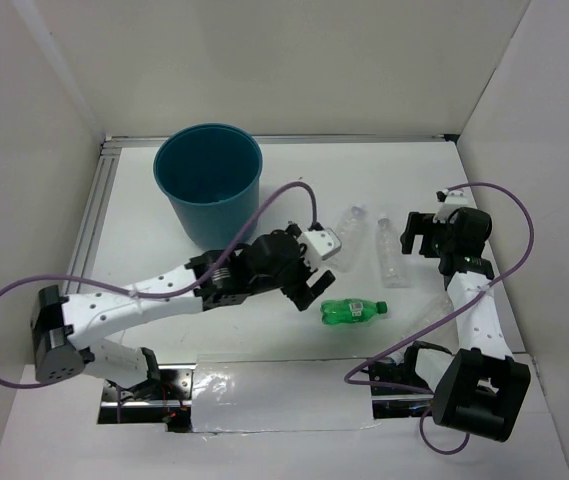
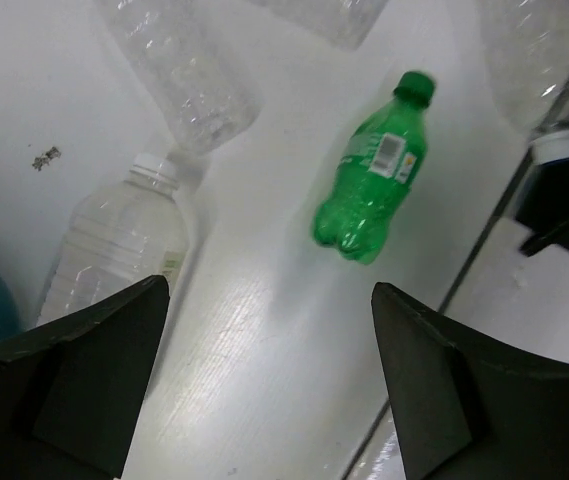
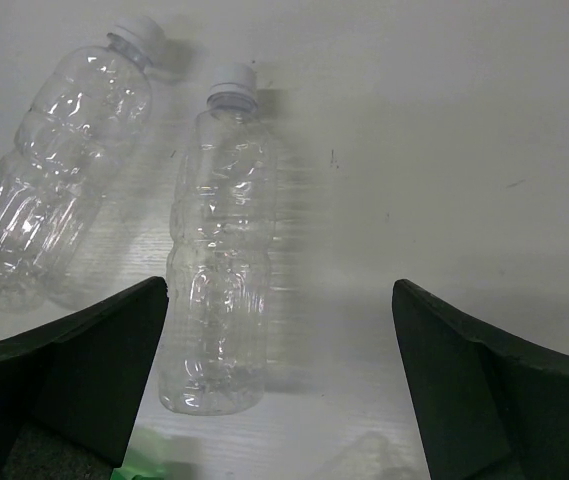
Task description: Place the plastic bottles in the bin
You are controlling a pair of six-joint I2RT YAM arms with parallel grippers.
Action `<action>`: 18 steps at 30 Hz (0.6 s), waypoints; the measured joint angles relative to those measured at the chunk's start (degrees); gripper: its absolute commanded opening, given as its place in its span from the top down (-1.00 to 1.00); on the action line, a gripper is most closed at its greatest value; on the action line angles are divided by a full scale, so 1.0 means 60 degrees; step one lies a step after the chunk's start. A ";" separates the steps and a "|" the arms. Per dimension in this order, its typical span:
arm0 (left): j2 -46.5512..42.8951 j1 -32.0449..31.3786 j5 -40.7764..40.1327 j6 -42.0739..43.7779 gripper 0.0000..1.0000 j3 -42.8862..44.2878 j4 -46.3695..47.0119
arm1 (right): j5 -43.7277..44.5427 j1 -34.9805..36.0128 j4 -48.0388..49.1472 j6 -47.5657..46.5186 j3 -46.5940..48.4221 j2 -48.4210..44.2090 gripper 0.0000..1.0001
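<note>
The left gripper (image 2: 269, 290) gaped wide, empty. The green bottle (image 2: 369, 185) lay on its side just ahead of it, cap pointing away from the bin (image 1: 214, 220). The right gripper (image 3: 279, 285), likewise open and empty, faced a clear bottle (image 3: 219, 270) farther from the bin.

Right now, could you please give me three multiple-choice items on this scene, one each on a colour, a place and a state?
1. What colour is the bin? A red; B teal-blue; C yellow.
2. Where is the green bottle? A inside the bin; B lying on the table; C held in the air.
3. The right gripper is: A open; B shut on a clear bottle; C shut on the green bottle.
Answers: 1 B, its wall is teal-blue. 2 B, it lies on its side on the white surface. 3 A, its jaws stand wide apart.
</note>
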 measured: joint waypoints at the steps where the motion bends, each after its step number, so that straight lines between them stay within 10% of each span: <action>1: 0.0284 -0.0015 -0.0087 0.0149 -0.90 0.0069 -0.0007 | -0.0073 0.0000 -0.0007 -0.0036 0.0000 0.0000 -1.00; 7: 0.1399 0.0244 -0.0339 0.0958 -0.93 0.0244 -0.0076 | -0.0302 0.0000 -0.0018 -0.0189 0.0000 0.0000 -1.00; 11: 0.2040 0.0871 -0.0240 0.1333 -0.87 0.0514 -0.0018 | -0.0579 0.0000 -0.0102 -0.0805 0.0000 0.0000 0.41; 13: 0.2448 0.1260 -0.0200 0.1417 -0.85 0.0627 0.0040 | -0.0703 -0.0044 -0.0157 -0.0911 0.0000 0.0000 0.19; 15: 0.2849 0.1606 -0.0193 0.1585 -0.85 0.0739 0.0051 | -0.0739 -0.0066 -0.0186 -0.0951 0.0000 0.0000 -0.62; 18: 0.3442 0.2040 -0.0200 0.1836 -0.96 0.0900 0.0040 | -0.0769 -0.0080 -0.0171 -0.1075 0.0000 0.0022 -0.88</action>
